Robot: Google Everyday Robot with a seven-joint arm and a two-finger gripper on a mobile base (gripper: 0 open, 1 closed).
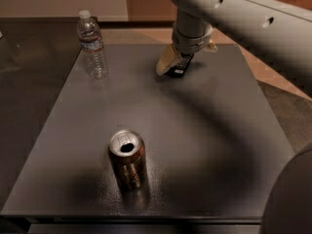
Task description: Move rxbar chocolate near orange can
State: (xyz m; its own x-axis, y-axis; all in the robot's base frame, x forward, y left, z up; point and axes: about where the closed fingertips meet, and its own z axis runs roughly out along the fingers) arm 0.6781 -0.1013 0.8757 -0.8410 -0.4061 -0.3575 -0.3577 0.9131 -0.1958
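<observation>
Rxbar chocolate, one, on table under open gripper, orange can, one

The end effector hangs over the far part of the table, the rxbar chocolate below its tip. The orange can stands well apart from it, toward the near edge, and a water bottle stands off to its left.

Clear water bottle stands upright, far left on the dark table
</observation>
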